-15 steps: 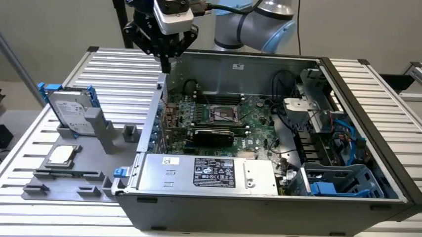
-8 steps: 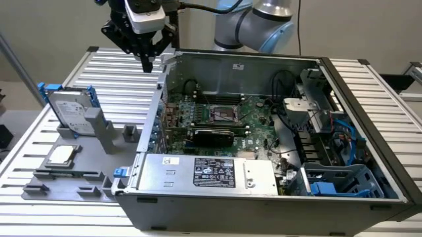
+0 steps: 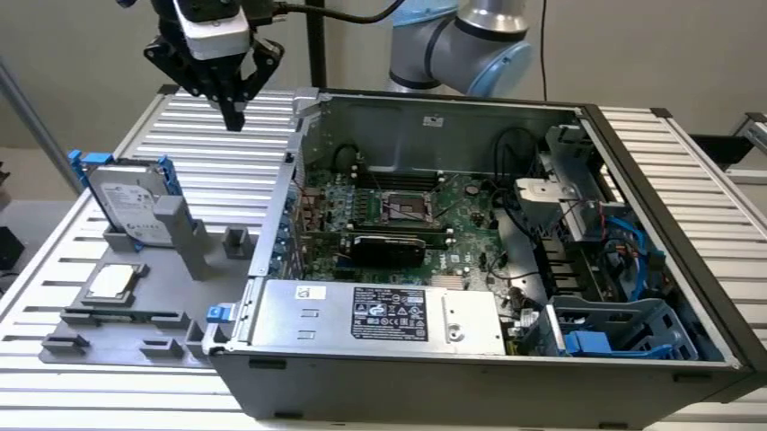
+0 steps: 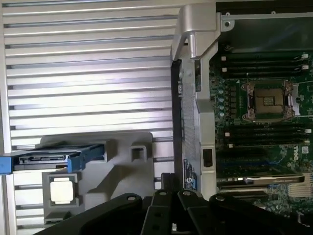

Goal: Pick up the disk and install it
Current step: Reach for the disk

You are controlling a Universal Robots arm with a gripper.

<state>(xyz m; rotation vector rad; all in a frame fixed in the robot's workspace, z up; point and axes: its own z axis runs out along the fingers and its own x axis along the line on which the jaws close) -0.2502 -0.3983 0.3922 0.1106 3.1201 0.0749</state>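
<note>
The gripper [image 3: 233,118] is held high over the table [image 3: 204,144], its tips pressed together with nothing between them. In the exterior view the disk [image 3: 124,202] is seen at about 7 o'clock from it, well apart, stood on edge in a grey holder [image 3: 180,269]. The case [image 3: 419,395] lies at 4 o'clock. The disk is likely hard, a bit heavy and easily hurt if dropped. It is best taken by its blue side rails.

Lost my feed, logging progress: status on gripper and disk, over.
Gripper shut, empty, above slatted table. Disk upright in grey holder, untouched. Nothing between them.
</note>
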